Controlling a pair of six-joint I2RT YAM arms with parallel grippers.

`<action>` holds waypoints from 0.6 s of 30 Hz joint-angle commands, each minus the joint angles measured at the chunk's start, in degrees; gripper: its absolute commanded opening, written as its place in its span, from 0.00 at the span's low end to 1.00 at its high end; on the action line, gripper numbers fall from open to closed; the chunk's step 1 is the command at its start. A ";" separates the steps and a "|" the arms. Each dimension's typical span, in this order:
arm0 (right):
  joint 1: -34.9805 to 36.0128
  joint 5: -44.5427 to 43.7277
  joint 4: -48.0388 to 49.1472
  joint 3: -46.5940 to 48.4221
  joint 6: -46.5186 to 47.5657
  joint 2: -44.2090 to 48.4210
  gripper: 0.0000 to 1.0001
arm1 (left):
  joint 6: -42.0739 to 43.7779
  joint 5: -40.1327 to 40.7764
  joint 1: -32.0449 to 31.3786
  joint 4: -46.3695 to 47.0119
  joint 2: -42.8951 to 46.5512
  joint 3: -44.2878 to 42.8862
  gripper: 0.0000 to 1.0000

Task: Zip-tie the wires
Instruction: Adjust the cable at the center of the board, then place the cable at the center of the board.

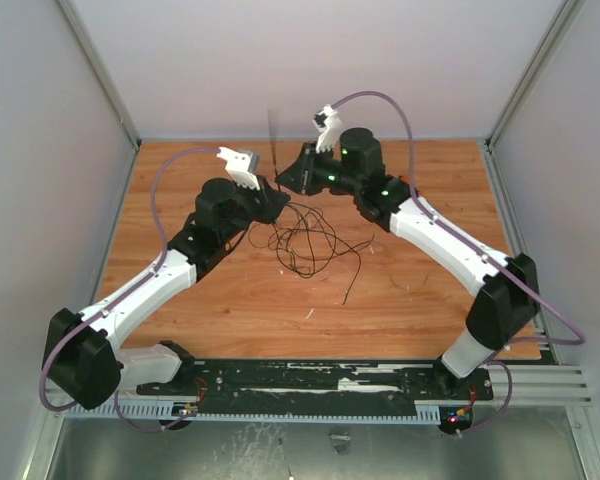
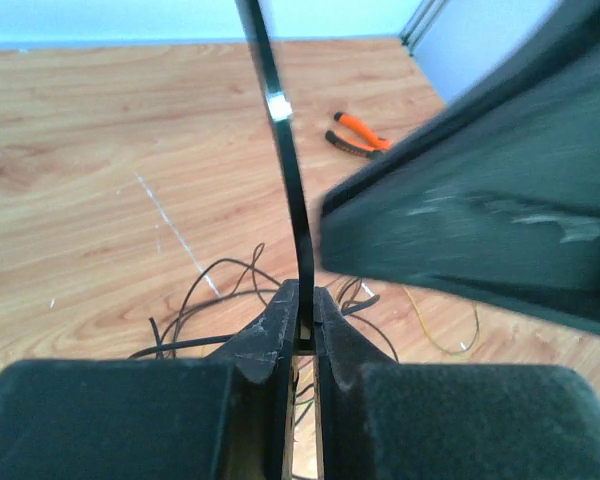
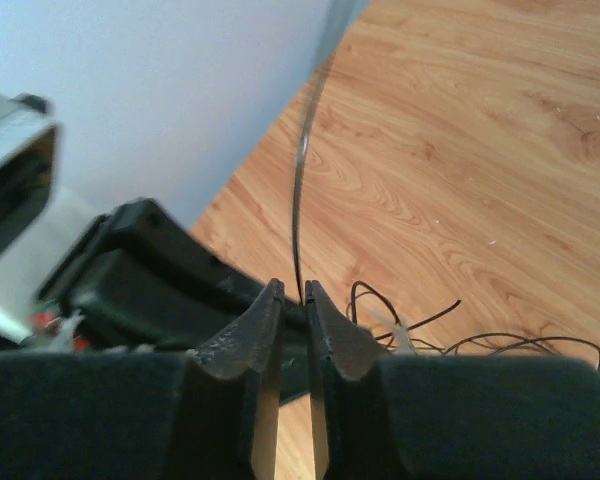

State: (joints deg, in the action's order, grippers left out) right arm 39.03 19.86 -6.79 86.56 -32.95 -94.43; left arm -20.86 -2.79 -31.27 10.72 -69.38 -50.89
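Wires [image 1: 305, 238] sprawled in the middle of the desk [image 1: 420, 300], just in front of an upright zip tie [image 2: 290, 170].
The loose loops lie well apart from both side edges, with bare wood open toward the near edge. The left gripper [image 2: 300, 300] is clamped on the black strip. The right gripper [image 3: 293, 295] is almost closed and meets the same strip, but I cannot tell whether it grips. Orange pliers [image 2: 358, 135] lie toward the far right corner.

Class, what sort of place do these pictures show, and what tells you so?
Probably a robotics lab test cell: a wood-grain table enclosed by plain white panels, a left arm and right arm bolted at its near edge, and loose wires and orange-handled pliers as work items.
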 commanded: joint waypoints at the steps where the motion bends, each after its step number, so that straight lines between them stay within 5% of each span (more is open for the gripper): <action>1: -2.83 1.12 8.03 -4.80 1.66 10.08 0.25 | 0.04 -0.12 0.22 -9.49 -1.14 -3.71 0.02; 9: -13.24 -3.03 0.97 -15.31 1.72 24.83 0.56 | 2.14 3.01 -4.07 -12.71 -4.13 -9.95 0.00; 18: -24.82 -14.07 -11.58 -20.49 9.49 38.41 0.60 | 3.61 4.77 -11.39 -20.10 -6.12 -29.43 0.00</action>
State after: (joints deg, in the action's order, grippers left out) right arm 17.32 11.00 -12.45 67.92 -27.42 -59.64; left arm -18.61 1.06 -39.97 -7.14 -75.50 -70.83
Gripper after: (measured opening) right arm 0.595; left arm 0.112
